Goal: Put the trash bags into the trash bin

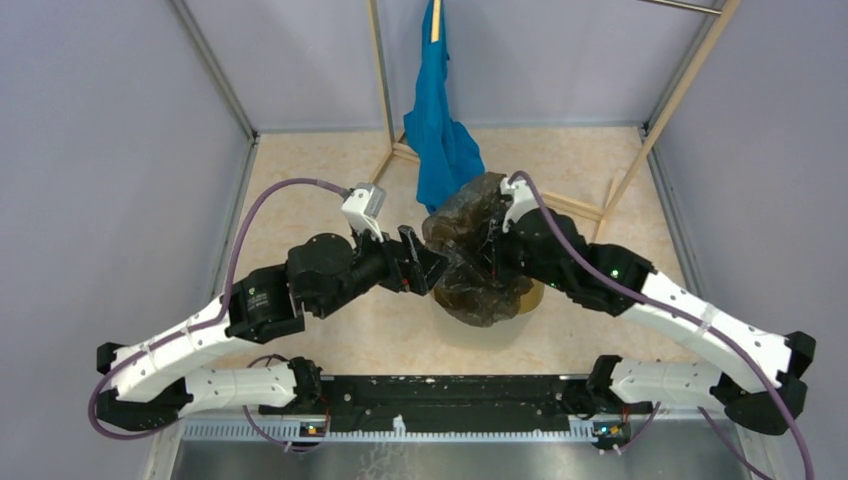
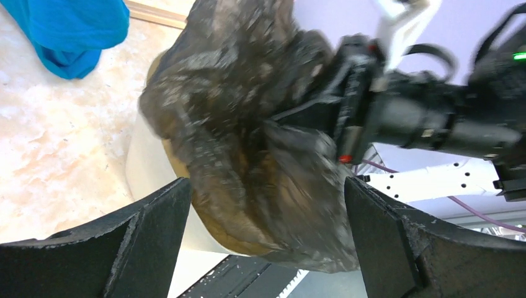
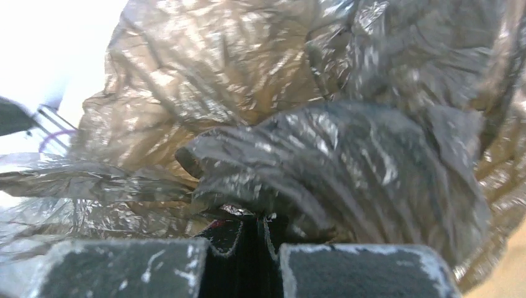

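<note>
The dark grey-brown trash bag (image 1: 478, 255) is bunched over the cream trash bin (image 1: 470, 325), which it mostly hides; part of the rim and the outer wall show. My right gripper (image 1: 495, 240) is shut on a fold of the bag, and the film fills the right wrist view (image 3: 279, 136), with the jaws pressed together at the bottom (image 3: 259, 223). My left gripper (image 1: 425, 262) is open just left of the bag. In the left wrist view its fingers (image 2: 155, 230) stand wide apart, with the bag (image 2: 248, 130) and the bin's wall (image 2: 146, 167) between and beyond them.
A bright blue cloth (image 1: 440, 130) hangs from a wooden rack (image 1: 380, 90) behind the bin. Grey walls close in left and right. The marbled beige floor (image 1: 300, 180) lies around the bin. The black base rail (image 1: 450, 395) runs along the near edge.
</note>
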Controlling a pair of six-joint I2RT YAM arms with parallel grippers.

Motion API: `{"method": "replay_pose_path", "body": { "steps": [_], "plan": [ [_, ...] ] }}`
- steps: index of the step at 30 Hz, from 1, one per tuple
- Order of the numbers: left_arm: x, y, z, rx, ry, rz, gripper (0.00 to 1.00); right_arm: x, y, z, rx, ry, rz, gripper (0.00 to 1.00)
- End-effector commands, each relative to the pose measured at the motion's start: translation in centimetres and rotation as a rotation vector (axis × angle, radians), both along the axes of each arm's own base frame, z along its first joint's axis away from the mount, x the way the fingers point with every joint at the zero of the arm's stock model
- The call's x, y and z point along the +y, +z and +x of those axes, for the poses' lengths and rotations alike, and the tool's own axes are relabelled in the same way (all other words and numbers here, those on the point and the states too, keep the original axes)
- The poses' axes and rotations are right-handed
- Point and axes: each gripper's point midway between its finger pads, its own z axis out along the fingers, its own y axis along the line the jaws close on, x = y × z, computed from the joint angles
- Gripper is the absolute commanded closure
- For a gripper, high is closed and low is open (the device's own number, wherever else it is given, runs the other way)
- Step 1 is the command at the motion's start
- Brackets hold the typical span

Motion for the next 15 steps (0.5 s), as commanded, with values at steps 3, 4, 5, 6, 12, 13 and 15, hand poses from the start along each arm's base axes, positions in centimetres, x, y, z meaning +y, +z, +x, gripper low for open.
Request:
{"method": "replay_pose_path", "body": {
  "steps": [3,4,5,6,12,13,15],
  "plan": [
    [-1.4,1.1,-0.1,0.01,-0.024,-0.056,0.02,1.2,-2.0,-0.1,0.078,0.05,0.003,1.0],
    [-1.5,1.0,-0.1,0.015,-0.022,-0.057,0.02,1.1,-1.1,-0.4,0.066,0.056,0.026,1.0],
    [-1.6,1.0,-0.2,0.021,-0.023,-0.062,0.02,0.9,0.0,-0.6,0.05,0.06,0.055,1.0],
    [-1.7,1.0,-0.3,0.03,-0.028,-0.069,0.02,0.7,0.9,-0.8,0.032,0.063,0.084,1.0],
    [-3.4,2.1,-1.3,0.04,-0.113,-0.122,0.02,0.1,3.9,-1.3,-0.029,0.077,0.165,0.99],
    [-4.1,2.2,-1.3,0.039,-0.133,-0.11,0.02,0.1,4.0,-1.3,-0.031,0.076,0.16,0.99],
    [-4.7,2.4,-1.3,0.04,-0.146,-0.076,0.02,-0.3,4.6,-1.2,-0.044,0.072,0.154,0.99]
  ]
}}
